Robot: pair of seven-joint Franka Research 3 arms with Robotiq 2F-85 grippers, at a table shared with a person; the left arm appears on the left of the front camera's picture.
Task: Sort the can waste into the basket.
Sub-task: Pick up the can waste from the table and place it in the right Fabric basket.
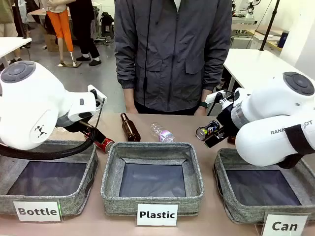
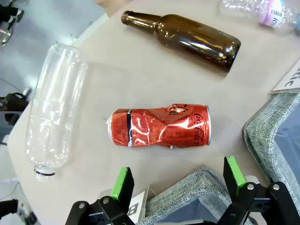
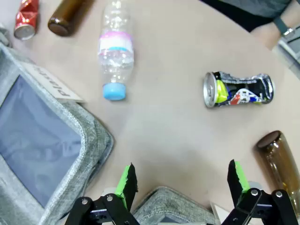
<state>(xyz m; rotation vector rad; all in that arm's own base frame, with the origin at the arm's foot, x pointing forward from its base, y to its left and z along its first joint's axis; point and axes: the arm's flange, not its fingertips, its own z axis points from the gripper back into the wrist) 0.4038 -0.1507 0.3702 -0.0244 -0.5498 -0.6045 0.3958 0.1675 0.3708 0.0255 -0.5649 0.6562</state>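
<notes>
At the bottom edge, the left gripper (image 2: 178, 168) is held wide open below the red can (image 2: 161, 126). The right gripper (image 3: 181, 167) is likewise spread, below the printed can (image 3: 239, 89) on the tan table (image 3: 168, 126).

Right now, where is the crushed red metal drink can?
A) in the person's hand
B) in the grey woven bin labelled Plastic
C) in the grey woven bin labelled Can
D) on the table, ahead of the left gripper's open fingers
D: the crushed red metal drink can lies on the bare table, just beyond the left gripper, whose jaws stand open and hold nothing.
</notes>
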